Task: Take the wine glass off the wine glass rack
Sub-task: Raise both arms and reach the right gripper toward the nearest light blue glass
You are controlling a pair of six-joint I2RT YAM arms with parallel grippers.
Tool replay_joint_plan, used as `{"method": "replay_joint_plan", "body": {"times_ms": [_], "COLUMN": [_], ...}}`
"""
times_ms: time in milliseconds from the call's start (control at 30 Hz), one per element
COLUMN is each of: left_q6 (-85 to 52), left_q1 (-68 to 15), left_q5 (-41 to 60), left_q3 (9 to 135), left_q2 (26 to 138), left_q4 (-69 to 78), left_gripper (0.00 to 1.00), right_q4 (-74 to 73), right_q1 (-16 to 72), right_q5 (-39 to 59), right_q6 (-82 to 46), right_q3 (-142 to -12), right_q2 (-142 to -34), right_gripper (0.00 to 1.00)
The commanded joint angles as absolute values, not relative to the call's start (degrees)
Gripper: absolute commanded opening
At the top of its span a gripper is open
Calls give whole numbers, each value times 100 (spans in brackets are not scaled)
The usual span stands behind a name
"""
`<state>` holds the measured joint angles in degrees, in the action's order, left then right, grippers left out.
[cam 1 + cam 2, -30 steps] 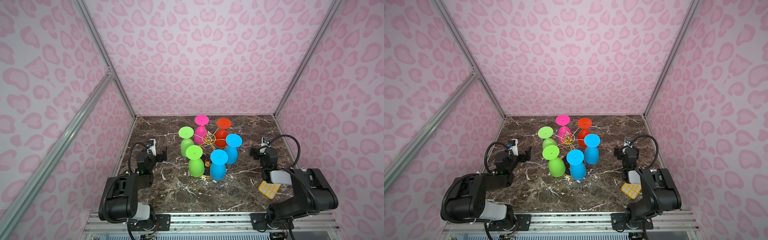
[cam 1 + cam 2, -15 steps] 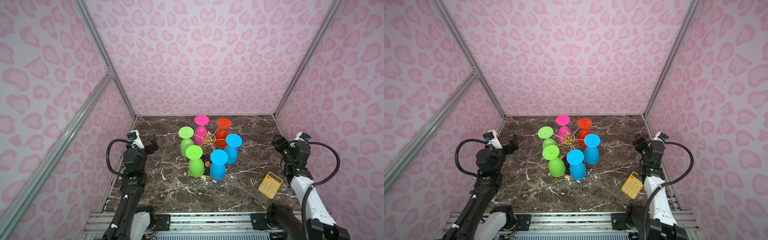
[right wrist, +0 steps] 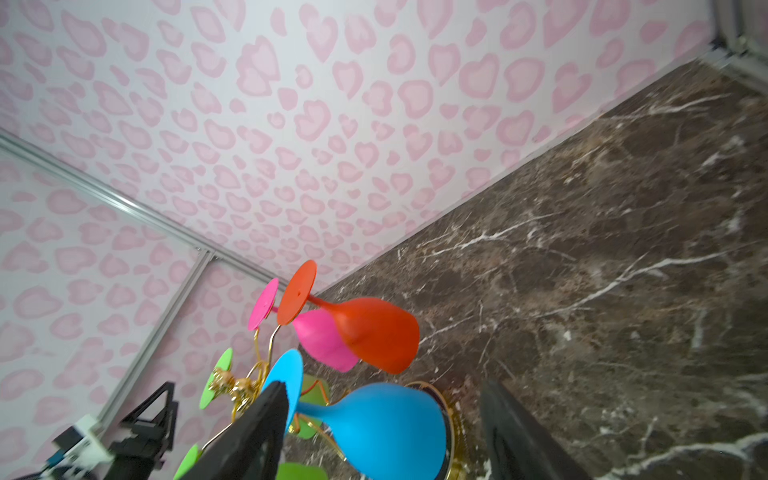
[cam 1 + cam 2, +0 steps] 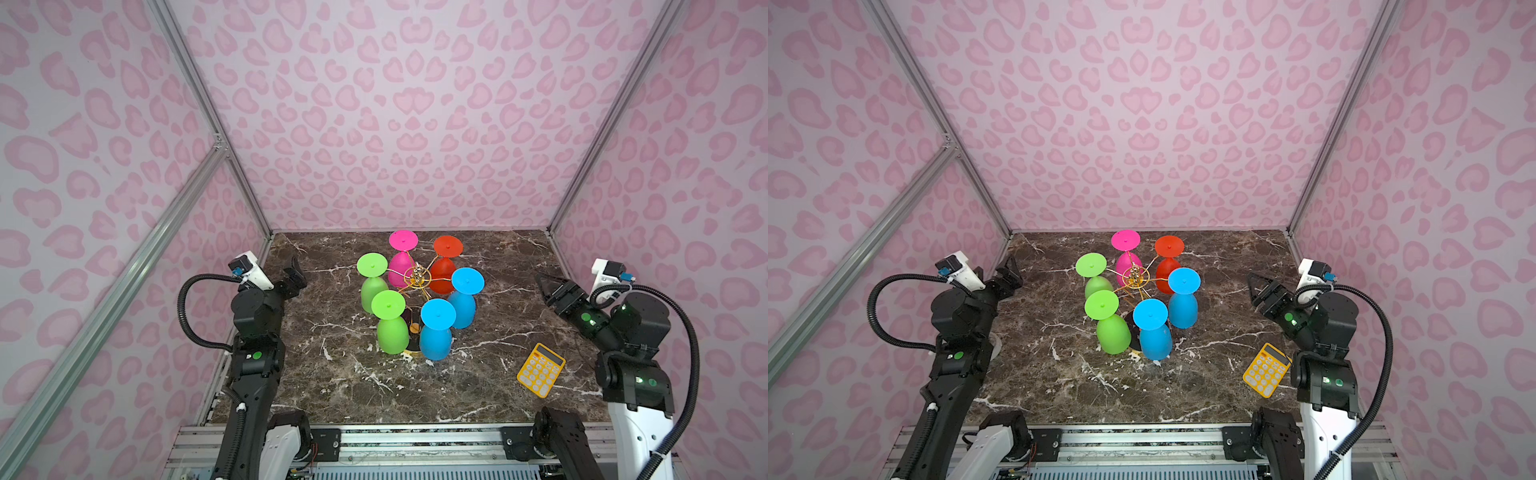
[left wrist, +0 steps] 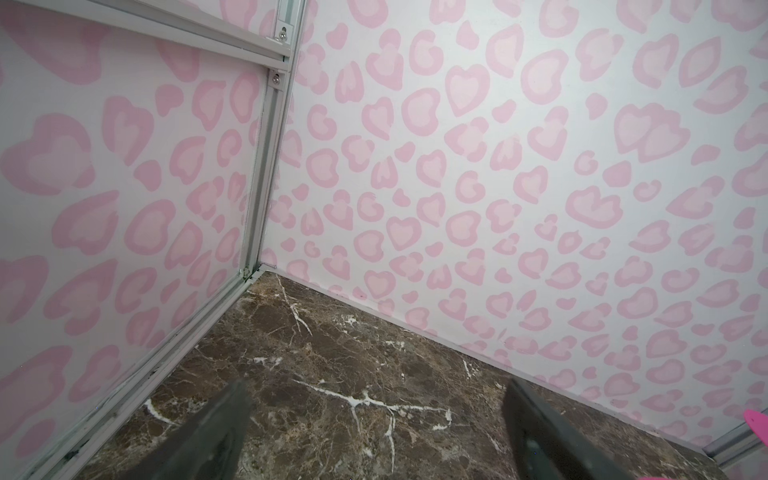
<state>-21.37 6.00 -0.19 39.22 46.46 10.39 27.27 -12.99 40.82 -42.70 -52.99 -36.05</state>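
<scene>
Right gripper (image 3: 384,388): we logged the jaws clearly apart, with nothing held. In both top views it hung at 3 o'clock from the rack, well apart from it (image 4: 545,286).

Left gripper (image 5: 374,395): jaws wide, empty, at 9 o'clock, over the dark brown marble tabletop (image 5: 332,357).

The thin gold wire wine glass rack (image 4: 417,277) stood mid-table. We counted six plastic glasses hanging upside down on it:
- pink wine glass (image 4: 403,240) at 12
- red wine glass (image 4: 447,247) at 1
- blue wine glass (image 4: 462,309) at 3, nearest the right gripper
- second blue wine glass (image 4: 435,340) at 5
- two green wine glasses (image 4: 392,332) at 7 and 10

A yellow calculator (image 4: 540,370) lay at 4 o'clock.
</scene>
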Motion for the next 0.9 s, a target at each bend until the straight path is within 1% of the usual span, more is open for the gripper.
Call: {"method": "replay_joint_plan", "body": {"times_ms": [0,100,200,267,433,533,667,767,867], "left_q6": [-2341,-2359,-2499,-2549,-2549,-2549,-2549,-2571,-2591], "left_q1": [606,606,606,615,616,616,615,615,620], "left_q5": [-40,69,70,74,57,92,117,102,130], "left_q3": [4228,4385,4327,4274,4219,4228,4228,4219,4218], "left_q2": [4820,4880,4825,4778,4680,4671,4652,4645,4656], "left_q4": [703,583,623,598,511,501,484,457,466], "left_gripper": [96,96,96,96,96,96,96,96,96], "right_q4": [3207,3409,2668,2248,1880,1374,1268,1221,921], "right_q1": [-1227,-1217,-1135,-1030,-560,-92,564,712,711], "right_q5": [4743,5059,5617,5695,5498,5332,4862,4764,4732], "right_q6": [-4714,-4872,-5663,-5986,-6178,-6389,-6208,-6107,-6251], "right_q3": [-5287,-5285,-4929,-4789,-4700,-4632,-4750,-4862,-4763], "right_q2": [-3408,-3305,-3263,-3289,-3562,-3795,-4237,-4504,-4684], "right_gripper": [69,67,64,62,56,54,51,49,45]}}
